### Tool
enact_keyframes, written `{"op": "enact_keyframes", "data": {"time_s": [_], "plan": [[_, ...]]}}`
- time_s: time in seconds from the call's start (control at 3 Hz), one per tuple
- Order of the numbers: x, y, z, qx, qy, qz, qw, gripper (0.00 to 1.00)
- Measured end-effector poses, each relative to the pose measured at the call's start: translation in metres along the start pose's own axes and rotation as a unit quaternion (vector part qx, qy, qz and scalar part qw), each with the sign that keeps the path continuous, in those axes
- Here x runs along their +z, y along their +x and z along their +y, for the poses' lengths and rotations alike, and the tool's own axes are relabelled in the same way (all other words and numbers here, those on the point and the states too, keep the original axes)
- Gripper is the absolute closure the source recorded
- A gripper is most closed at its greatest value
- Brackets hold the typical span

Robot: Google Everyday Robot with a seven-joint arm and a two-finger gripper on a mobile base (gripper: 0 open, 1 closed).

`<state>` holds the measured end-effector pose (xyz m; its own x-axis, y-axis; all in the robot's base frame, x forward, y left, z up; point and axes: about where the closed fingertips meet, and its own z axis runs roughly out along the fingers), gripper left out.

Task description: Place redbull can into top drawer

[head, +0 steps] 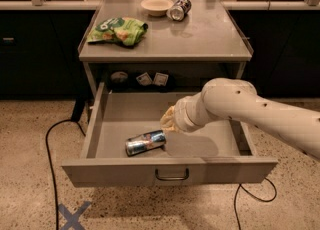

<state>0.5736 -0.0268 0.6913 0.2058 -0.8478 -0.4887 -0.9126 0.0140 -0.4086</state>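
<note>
The redbull can [145, 142], silver and blue, lies on its side on the floor of the open top drawer [170, 170], left of centre and near the front panel. The drawer is pulled out wide, with its dark bar handle [172, 175] at the front centre. My gripper [168, 119] hangs over the drawer just up and right of the can and is apart from it. My white arm [250, 109] comes in from the right and hides most of the gripper.
On the counter top [210, 39] above the drawer lie a green chip bag [118, 29], a white bowl [157, 5] and a darker can [179, 9] on its side. Small items [152, 79] sit on the shelf behind the drawer. A black cable [50, 144] runs over the floor at left.
</note>
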Motion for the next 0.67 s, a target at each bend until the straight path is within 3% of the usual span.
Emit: {"op": "enact_keyframes", "data": {"time_s": [0.67], "plan": [[0.0013, 0.0012, 0.001, 0.0, -0.001, 0.0, 1.0, 0.59]]}}
